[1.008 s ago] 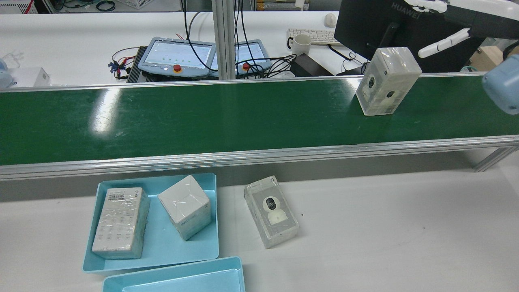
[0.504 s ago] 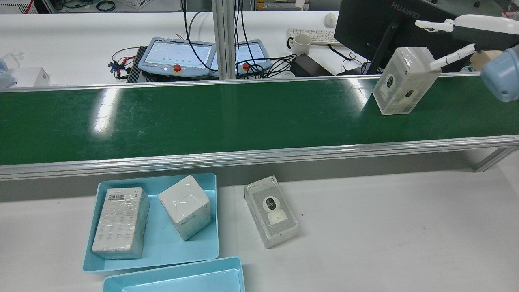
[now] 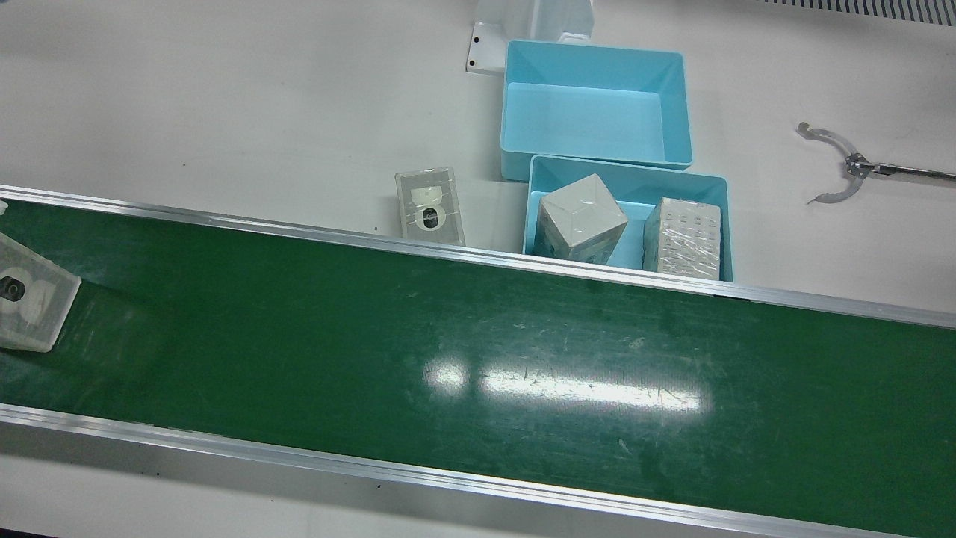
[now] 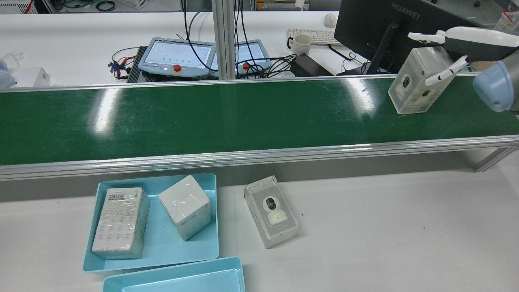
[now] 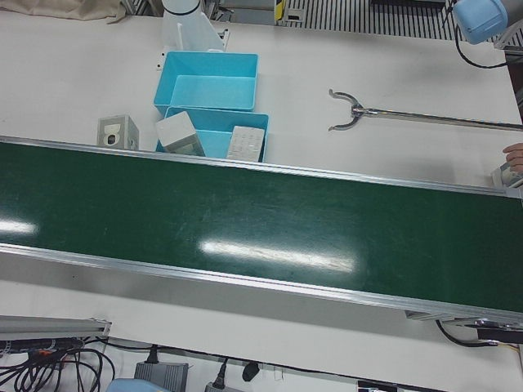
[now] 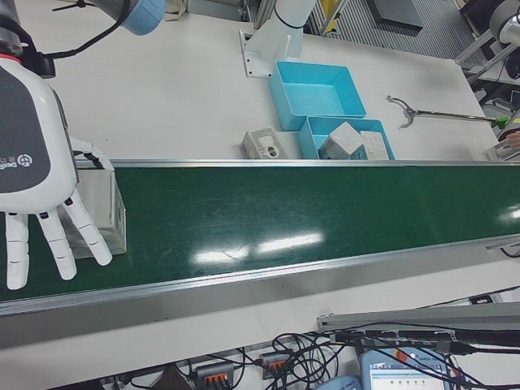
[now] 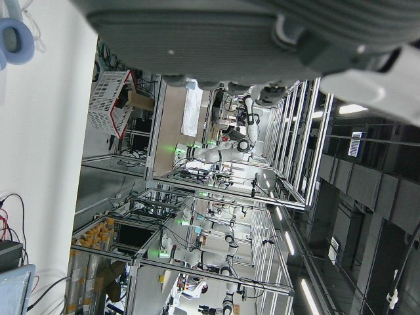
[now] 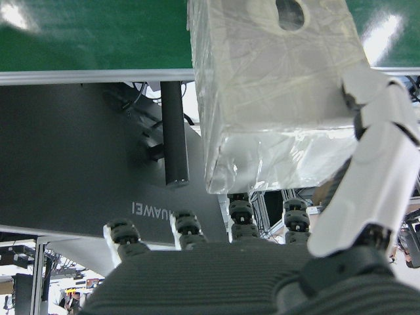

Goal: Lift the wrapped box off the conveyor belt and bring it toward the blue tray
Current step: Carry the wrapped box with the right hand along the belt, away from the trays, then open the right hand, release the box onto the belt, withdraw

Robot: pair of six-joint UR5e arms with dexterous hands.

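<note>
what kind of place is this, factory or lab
Most likely a robotics lab set up like a packing line. A green conveyor belt carries a wrapped box, two teach pendants and a monitor sit on the bench behind it, and the left hand view shows rows of other robot stations.

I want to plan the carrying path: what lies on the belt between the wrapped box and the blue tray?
In the rear view, only bare green belt lies between the wrapped box and the blue tray; off the belt, a camera box rests beside the tray.

table (image 4: 385, 227): 2 blue trays (image 4: 211, 247), box (image 4: 271, 211) | belt (image 4: 202, 117) (green): wrapped box (image 4: 413, 87)
</note>
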